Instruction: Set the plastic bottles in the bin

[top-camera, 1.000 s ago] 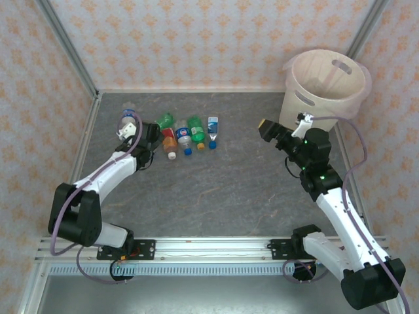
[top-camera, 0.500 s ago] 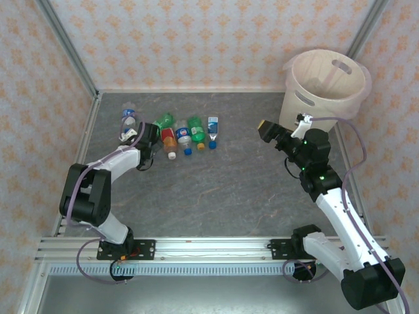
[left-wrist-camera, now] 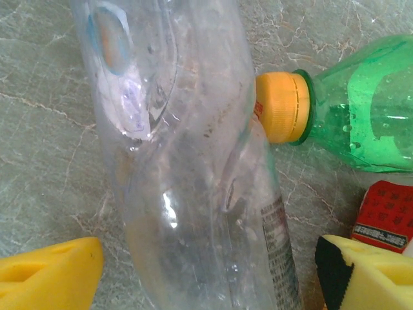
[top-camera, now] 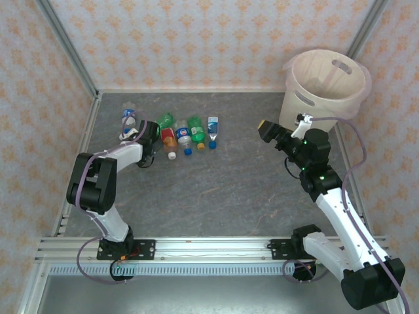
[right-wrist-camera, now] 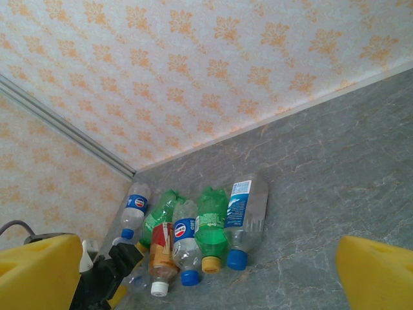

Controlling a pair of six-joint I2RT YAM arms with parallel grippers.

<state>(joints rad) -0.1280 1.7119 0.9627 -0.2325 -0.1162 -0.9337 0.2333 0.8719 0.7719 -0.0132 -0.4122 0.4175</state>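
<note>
A crushed clear bottle (left-wrist-camera: 187,161) lies on the grey floor between the yellow fingers of my left gripper (left-wrist-camera: 210,278). The jaws stand open on either side of it, with a small gap each side. Beside it lie a green bottle (left-wrist-camera: 368,110) with an orange cap and a red-labelled one (left-wrist-camera: 386,216). From above, my left gripper (top-camera: 149,140) sits at the left end of a row of several bottles (top-camera: 190,134). The bin (top-camera: 314,104) stands at the far right. My right gripper (top-camera: 265,127) hangs open and empty just left of the bin.
Another clear bottle with a blue label (top-camera: 127,118) lies apart near the left wall rail. The patterned walls close in the back and both sides. Bare grey floor stretches between the bottle row and the bin.
The left arm's elbow has swung up toward the bottles and its gripper has come down over the clear bottle, with the jaws narrowing a little. The right arm has not moved.
</note>
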